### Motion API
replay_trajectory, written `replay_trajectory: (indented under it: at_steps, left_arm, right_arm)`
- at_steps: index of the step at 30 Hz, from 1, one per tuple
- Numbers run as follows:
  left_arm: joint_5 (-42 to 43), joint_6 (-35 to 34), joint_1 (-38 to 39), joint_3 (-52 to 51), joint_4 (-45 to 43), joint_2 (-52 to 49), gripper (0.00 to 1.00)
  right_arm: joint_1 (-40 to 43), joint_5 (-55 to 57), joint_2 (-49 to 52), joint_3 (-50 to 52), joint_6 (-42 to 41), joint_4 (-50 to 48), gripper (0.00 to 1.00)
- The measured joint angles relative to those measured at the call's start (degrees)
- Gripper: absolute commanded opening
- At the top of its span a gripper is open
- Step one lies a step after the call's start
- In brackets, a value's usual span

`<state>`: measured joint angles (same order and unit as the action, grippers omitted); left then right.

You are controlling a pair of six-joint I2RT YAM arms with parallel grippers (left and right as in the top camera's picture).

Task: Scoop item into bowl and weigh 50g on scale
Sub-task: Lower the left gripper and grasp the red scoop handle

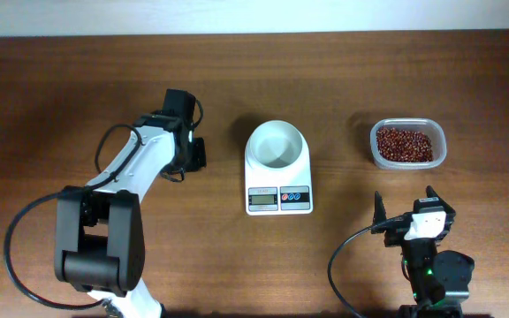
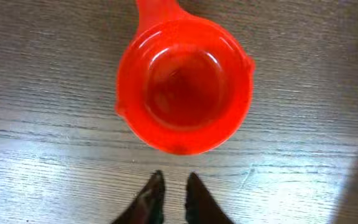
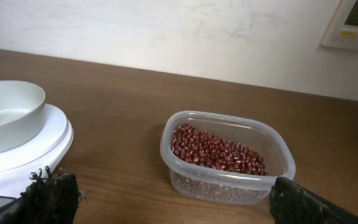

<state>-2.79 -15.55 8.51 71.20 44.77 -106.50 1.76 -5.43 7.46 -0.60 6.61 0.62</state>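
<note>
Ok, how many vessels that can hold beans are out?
3: the white bowl on the scale; the clear plastic container of beans right of it; the red scoop lying just ahead of the left gripper. None seem hidden.

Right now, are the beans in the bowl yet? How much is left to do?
Done: the empty white bowl already sits on the scale. In hand: nothing yet; the left gripper hovers by the empty red scoop, fingers nearly closed on nothing, and the right gripper is open. Left: all the beans are in their clear container, so scooping and weighing remain.
</note>
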Motion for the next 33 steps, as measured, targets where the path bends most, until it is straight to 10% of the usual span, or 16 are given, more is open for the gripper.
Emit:
replay_trajectory:
  at_steps: [13, 19, 33]
  left_arm:
    - [0.85, -1.05, 2.38, -0.50, -15.63, 0.00, 0.00]
    - [0.85, 10.40, 1.25, 8.02, -24.26, -0.09, 0.00]
    - [-2.60, 14.51, -4.04, 8.41, -25.00, -14.82, 0.00]
  right_arm:
    - [0.00, -0.02, 0.00, 0.00, 0.02, 0.22, 0.99]
    - [0.00, -0.02, 0.00, 0.00, 0.02, 0.22, 0.99]
    - [0.00, -0.02, 0.00, 0.00, 0.02, 0.22, 0.99]
